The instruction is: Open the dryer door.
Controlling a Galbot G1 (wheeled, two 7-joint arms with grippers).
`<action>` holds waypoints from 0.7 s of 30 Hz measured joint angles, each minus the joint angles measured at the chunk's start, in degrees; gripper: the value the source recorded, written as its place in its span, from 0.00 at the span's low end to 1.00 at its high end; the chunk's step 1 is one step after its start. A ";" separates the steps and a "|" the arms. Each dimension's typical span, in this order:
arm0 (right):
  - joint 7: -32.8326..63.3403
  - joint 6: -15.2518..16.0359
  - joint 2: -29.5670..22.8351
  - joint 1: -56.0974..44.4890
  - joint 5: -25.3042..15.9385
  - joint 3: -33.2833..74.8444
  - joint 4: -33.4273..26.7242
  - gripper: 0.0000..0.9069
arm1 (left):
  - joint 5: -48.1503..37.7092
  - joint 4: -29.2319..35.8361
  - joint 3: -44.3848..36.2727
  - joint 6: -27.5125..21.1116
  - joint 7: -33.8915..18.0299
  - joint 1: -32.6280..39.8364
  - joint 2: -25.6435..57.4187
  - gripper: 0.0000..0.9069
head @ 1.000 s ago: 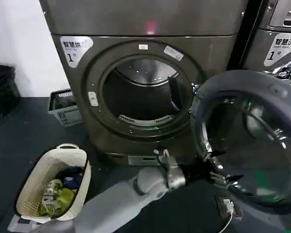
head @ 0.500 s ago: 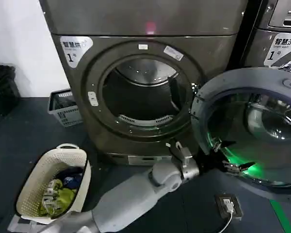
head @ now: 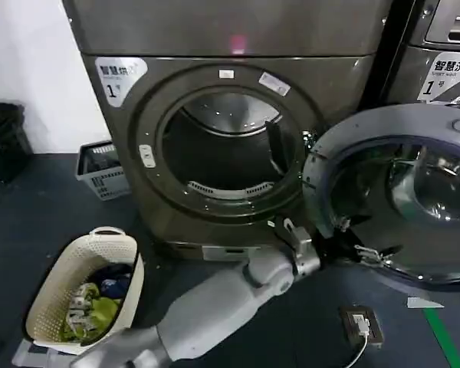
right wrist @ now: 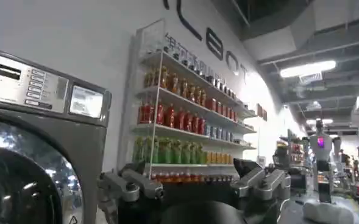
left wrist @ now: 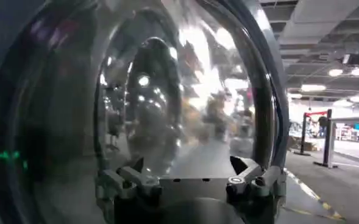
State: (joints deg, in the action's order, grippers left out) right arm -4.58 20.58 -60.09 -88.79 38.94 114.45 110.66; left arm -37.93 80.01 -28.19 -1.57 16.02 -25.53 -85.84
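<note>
1. My left gripper (head: 360,245) sat at the end of my left arm (head: 230,299), stretched forward and to the right, low in front of the dryer (head: 230,115).
2. Its fingers (left wrist: 130,179) were spread apart with nothing held between them, their tips close against the glass of the dryer door (head: 399,199).
3. That door stood swung wide open, just ahead of the gripper and to the right of the drum opening (head: 226,149).
4. Back along my arm, to its left, a laundry basket (head: 84,287) with clothes rested on the floor.
5. Beyond it, a small grey crate (head: 101,169) stood beside the dryer.
6. My right gripper (right wrist: 194,185) hung open and empty, facing a second machine (right wrist: 39,152) and drink shelves (right wrist: 191,128).
</note>
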 joint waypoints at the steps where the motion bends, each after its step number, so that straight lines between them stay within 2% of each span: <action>1: -0.13 0.00 -0.02 -0.12 0.00 0.10 0.03 1.00 | 0.00 -0.18 0.04 0.00 -0.01 0.15 -0.05 1.00; 21: -0.53 -0.26 -0.17 -0.15 -0.23 0.24 0.36 1.00 | 1.36 -3.15 1.38 0.30 -0.15 1.40 -2.56 1.00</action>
State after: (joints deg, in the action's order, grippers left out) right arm -5.11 20.32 -60.25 -88.94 38.70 114.70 111.01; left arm -36.56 76.86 -26.80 -1.27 15.87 -24.13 -88.40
